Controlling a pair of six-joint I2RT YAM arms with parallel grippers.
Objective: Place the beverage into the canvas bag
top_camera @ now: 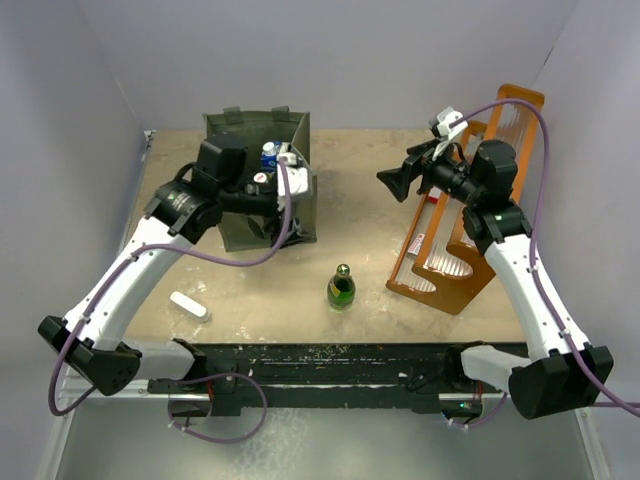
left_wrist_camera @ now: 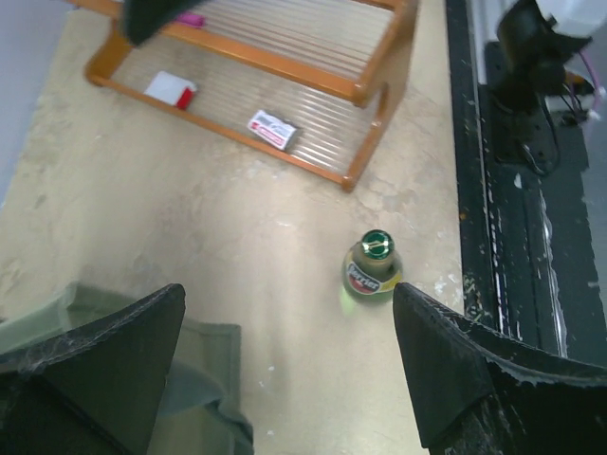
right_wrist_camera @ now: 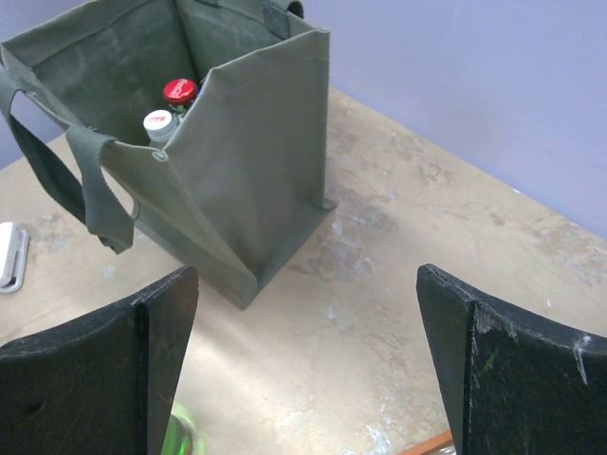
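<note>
Both grippers hang open and empty — left gripper (left_wrist_camera: 285, 313) at the rim of the bag (top_camera: 300, 205), right gripper (right_wrist_camera: 305, 294) near the rack (top_camera: 440, 272). We should take the bottle (top_camera: 341, 288) (upright, between bag and rack) by its neck. The right wrist view and the top view show two caps (right_wrist_camera: 171, 106) inside the bag — lower beside them.
</note>
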